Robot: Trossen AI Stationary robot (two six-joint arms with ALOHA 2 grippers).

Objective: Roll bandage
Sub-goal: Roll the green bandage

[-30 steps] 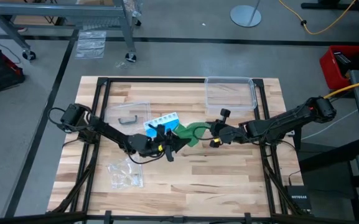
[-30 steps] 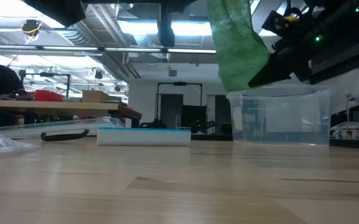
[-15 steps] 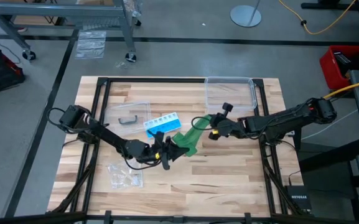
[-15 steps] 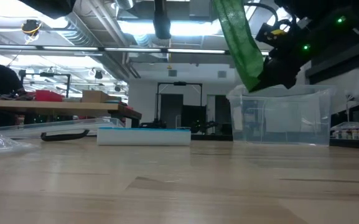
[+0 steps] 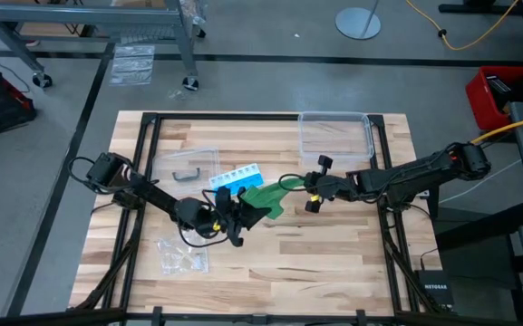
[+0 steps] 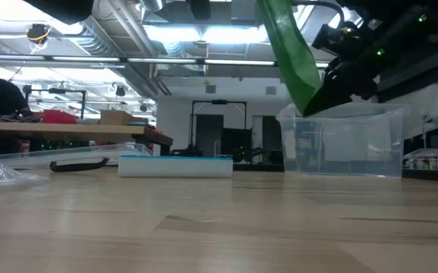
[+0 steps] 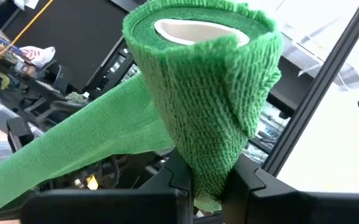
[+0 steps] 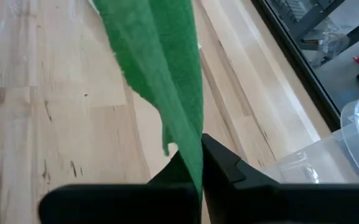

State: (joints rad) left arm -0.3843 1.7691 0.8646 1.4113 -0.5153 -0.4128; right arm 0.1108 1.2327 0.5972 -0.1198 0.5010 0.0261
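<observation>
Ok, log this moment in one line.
left end effector: clamps rolled green fabric bandage | right end effector: pinches its loose strip | bandage: above table

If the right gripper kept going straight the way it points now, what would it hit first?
Probably the table. The right gripper points slantingly down at the table, below the roll the left holds.
</observation>
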